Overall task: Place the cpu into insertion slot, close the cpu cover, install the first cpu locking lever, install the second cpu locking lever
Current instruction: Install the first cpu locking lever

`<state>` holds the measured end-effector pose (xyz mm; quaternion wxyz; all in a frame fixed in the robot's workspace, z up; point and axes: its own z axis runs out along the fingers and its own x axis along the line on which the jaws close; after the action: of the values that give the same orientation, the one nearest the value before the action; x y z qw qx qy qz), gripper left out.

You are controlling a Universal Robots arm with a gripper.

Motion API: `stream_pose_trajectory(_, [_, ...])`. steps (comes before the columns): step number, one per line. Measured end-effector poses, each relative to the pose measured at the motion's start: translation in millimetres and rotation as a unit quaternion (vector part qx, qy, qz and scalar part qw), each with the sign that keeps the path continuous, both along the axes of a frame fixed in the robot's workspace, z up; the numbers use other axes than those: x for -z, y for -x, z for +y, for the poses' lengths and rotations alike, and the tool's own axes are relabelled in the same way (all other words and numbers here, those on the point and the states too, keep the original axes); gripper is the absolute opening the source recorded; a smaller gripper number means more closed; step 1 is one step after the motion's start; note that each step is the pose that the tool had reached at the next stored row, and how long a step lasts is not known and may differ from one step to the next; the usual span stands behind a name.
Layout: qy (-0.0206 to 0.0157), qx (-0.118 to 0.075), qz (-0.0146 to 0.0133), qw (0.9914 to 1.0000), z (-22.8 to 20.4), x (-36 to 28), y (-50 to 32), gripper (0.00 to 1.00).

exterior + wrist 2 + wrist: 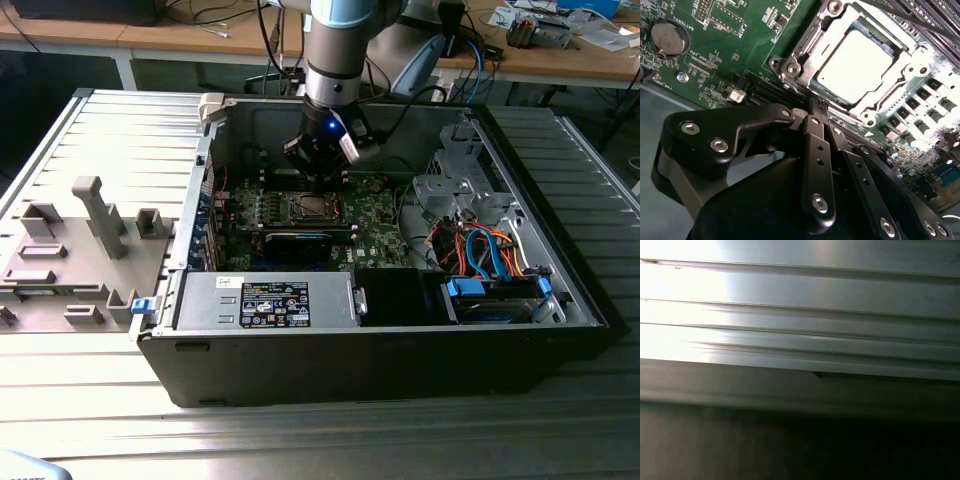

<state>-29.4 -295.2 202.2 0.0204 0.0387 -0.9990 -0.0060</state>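
Note:
The cpu (855,60), with a dull silver top, lies flat in the insertion slot (315,207) on the green motherboard (755,40). The cpu cover (805,42), a silvery frame, lies down around the chip, which shows through its window. My gripper (816,104) is shut, and its black fingers (816,150) meet in a point at the socket's near rim, beside a corner screw (793,68). Nothing shows between the fingers. In the exterior view my gripper (322,180) hangs just above the socket, inside the open computer case (400,350).
A black expansion card (300,240) lies just in front of the socket. A power supply (265,300) sits at the case's front, with drive bays and orange and blue cables (480,250) on the exterior view's right. A grey fixture tray (80,240) stands to the left. Ribbed metal (800,315) shows in the first wrist view.

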Motion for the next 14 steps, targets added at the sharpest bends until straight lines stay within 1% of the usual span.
stream_pose_trajectory(4, [0.0,0.0,0.0,1.0,0.6,0.1,-4.0,0.11])
stream_pose_trajectory(6, [-0.0003,0.0,0.0,1.0,2.1,0.1,-5.4,0.11])
stream_pose_trajectory(7, [-0.0002,0.0,0.0001,1.0,3.6,0.0,-6.2,0.11])
stream_pose_trajectory(10, [-0.0005,-0.001,0.0001,1.0,4.4,0.0,-6.6,0.11])
stream_pose_trajectory(14, [-0.0006,-0.001,0.0,1.0,4.4,-3.5,-6.7,0.11])
